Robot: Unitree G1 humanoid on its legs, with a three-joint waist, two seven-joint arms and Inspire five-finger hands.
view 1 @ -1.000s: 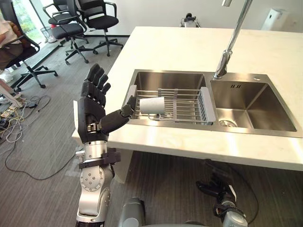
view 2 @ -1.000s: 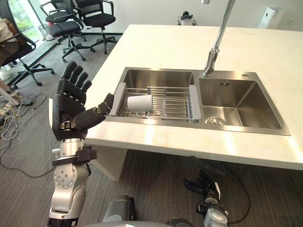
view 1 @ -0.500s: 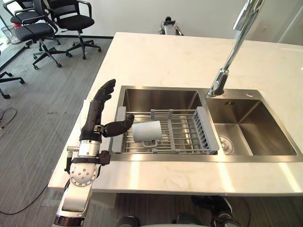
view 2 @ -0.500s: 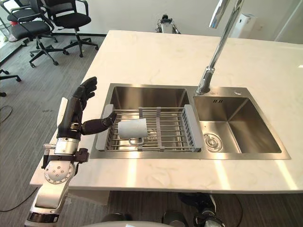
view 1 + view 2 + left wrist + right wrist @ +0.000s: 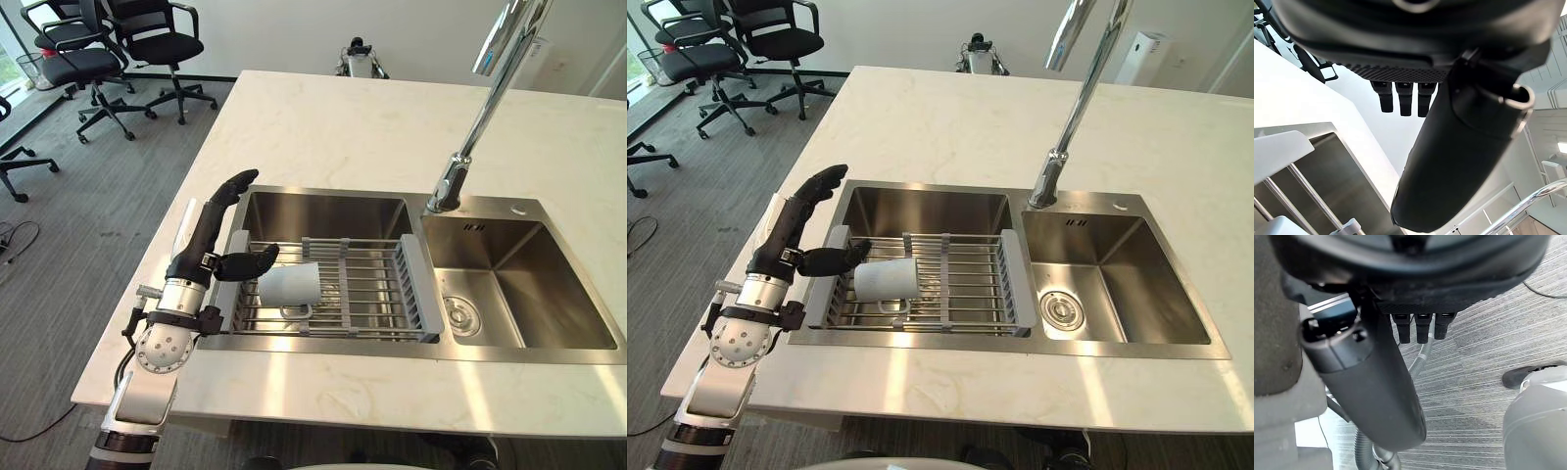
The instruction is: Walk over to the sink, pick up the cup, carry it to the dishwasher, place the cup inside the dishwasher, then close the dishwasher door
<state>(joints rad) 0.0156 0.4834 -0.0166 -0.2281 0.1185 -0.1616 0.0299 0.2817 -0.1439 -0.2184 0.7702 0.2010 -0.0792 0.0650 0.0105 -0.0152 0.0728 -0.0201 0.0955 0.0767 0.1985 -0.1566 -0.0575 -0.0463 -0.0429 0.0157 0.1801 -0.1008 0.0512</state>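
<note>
White cup (image 5: 290, 284) lies on its side on the wire rack (image 5: 372, 294) over the left basin of the sink (image 5: 328, 208), near the rack's 9 o'clock end, its handle towards 6 o'clock. We see the left hand (image 5: 203, 240) at 9 o'clock of the cup, fingers straight and spread from the thumb, holding nothing. Its thumb tip is just beside the cup; we cannot tell if it touches. The right hand (image 5: 1371, 382) hangs above the grey floor (image 5: 1484, 342), fingers relaxed, empty.
</note>
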